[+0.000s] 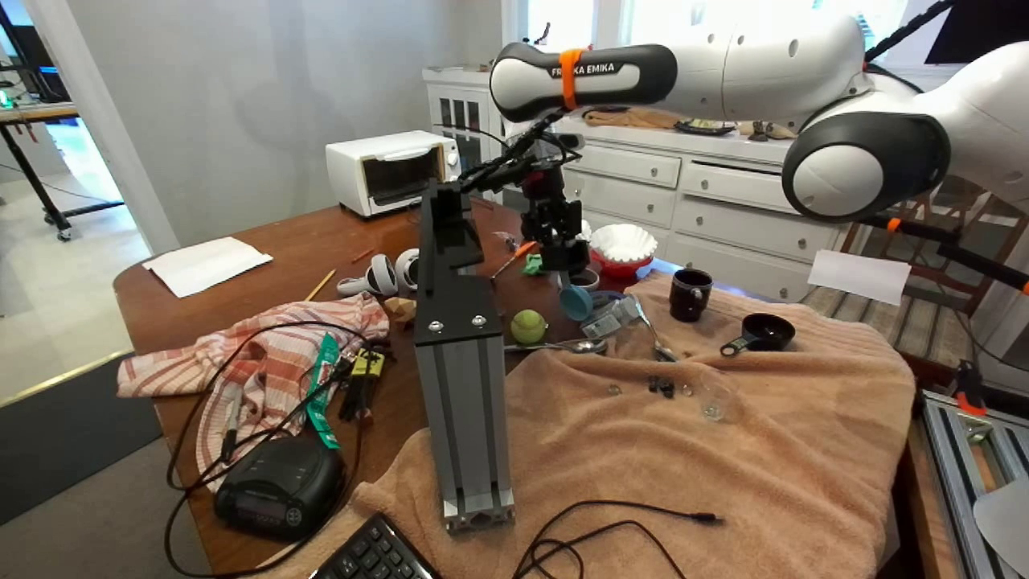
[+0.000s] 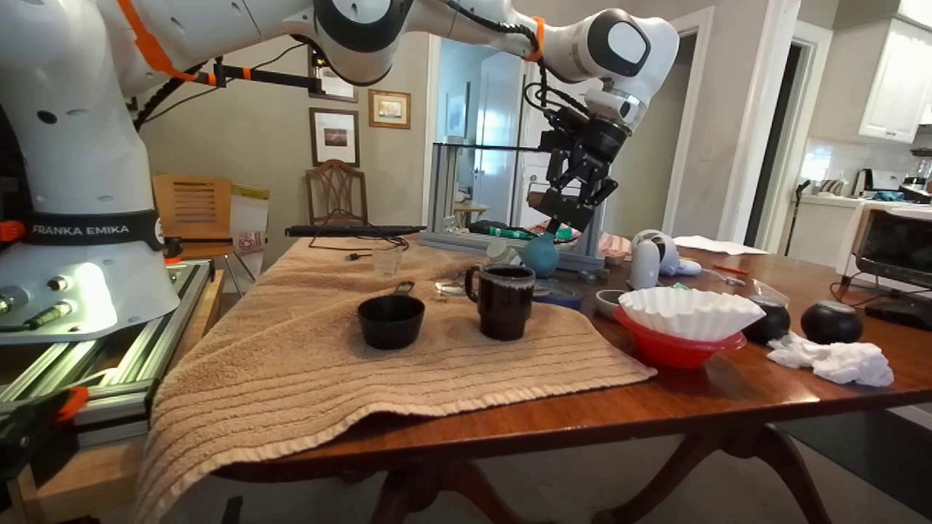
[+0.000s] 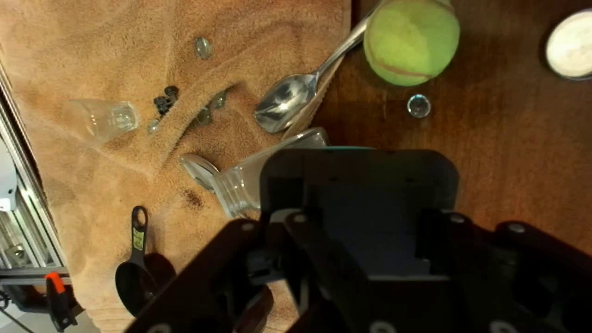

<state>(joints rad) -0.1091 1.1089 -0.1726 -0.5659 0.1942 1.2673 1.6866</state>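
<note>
My gripper [image 1: 553, 229] points down above the table, also in the wrist view [image 3: 370, 217]. Its fingers stand apart, on either side of a dark block [image 2: 568, 209] that fills the gap between them. A blue round-headed scoop [image 2: 540, 255] hangs below the block on a short stem. It also shows in an exterior view [image 1: 575, 303]. In the wrist view the block hides most of it. A clear jar [image 3: 240, 185] lies on its side close to the scoop. A tennis ball [image 3: 411, 41] and a metal spoon [image 3: 286, 101] lie nearby. How the scoop joins the block is unclear.
A black mug [image 2: 504, 302] and black measuring cup [image 2: 391, 320] stand on the tan towel [image 1: 723, 466]. A red bowl [image 2: 681, 353] holds paper filters. A tall metal frame [image 1: 466, 402] stands beside the arm. A toaster oven [image 1: 394, 173] stands at the far end.
</note>
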